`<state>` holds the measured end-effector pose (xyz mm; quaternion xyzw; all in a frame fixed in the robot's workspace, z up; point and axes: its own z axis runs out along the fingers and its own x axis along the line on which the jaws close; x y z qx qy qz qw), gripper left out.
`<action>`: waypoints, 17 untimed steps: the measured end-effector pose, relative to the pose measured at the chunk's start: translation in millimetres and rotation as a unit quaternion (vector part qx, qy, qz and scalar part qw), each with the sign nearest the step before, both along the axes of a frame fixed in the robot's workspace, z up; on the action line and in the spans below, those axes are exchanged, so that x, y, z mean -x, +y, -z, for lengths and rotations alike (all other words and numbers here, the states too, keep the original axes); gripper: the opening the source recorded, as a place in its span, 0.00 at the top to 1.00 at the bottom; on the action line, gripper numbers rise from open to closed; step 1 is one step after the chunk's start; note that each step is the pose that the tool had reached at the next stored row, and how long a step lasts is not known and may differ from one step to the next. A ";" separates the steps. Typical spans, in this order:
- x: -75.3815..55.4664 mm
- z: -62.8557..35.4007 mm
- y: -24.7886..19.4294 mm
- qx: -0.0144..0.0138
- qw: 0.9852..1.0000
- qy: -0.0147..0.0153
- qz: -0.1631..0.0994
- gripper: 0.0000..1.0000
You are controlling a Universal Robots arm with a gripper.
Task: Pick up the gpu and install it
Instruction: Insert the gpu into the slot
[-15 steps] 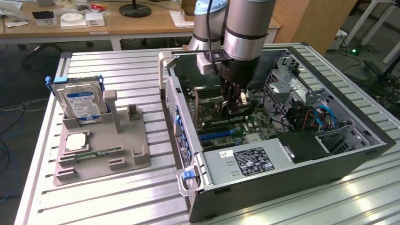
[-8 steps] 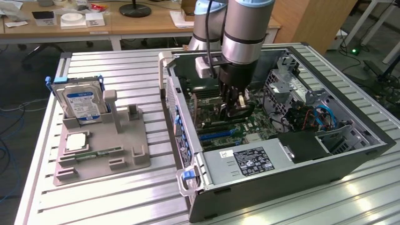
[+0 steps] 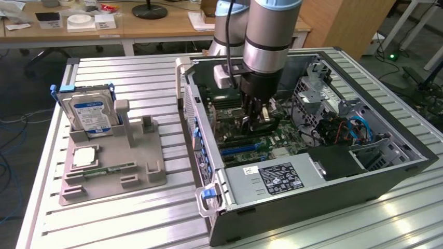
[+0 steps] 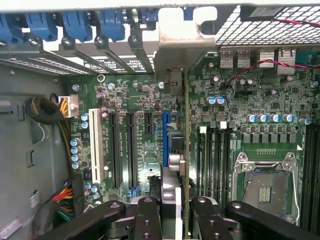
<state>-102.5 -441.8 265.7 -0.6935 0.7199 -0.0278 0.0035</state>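
My gripper reaches down into the open computer case, over the motherboard. It is shut on the gpu, which the wrist view shows edge-on as a thin green board between the black fingers. The card's silver bracket stands against the rear slot openings of the case. The board's lower edge runs along the motherboard next to the long blue slot. From the exterior view the card is a dark shape under the fingers, low among the slots; whether it is seated I cannot tell.
A grey fixture at the exterior view's left holds a silver hard drive with a blue label, a processor and a memory stick. Inside the case are the power supply, the drive cage and an open processor socket.
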 end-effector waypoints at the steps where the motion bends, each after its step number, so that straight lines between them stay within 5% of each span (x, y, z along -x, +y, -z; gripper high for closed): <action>1: 0.0 0.1 -0.8 0.000 1.000 0.000 0.000 0.72; 17: 1.7 3.3 -6.2 0.000 1.000 0.000 0.000 0.72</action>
